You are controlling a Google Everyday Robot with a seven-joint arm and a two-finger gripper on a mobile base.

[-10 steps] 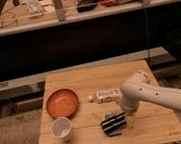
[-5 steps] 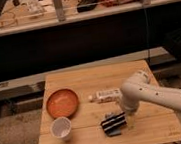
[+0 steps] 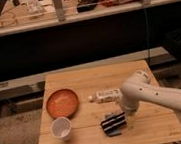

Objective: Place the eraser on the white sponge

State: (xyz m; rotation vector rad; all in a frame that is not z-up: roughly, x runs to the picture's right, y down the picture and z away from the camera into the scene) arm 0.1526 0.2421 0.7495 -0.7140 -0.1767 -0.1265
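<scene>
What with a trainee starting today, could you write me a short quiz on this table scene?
1. True or false: the white cup stands on the wooden table, off the orange plate.
2. Which thing is the arm's tool nearest? A. the cup. B. the plate. C. the dark striped block.
3. Fill in: in the picture, the white tube lies to the ____ of the plate.

Key: 1 true; 2 C; 3 right.
</scene>
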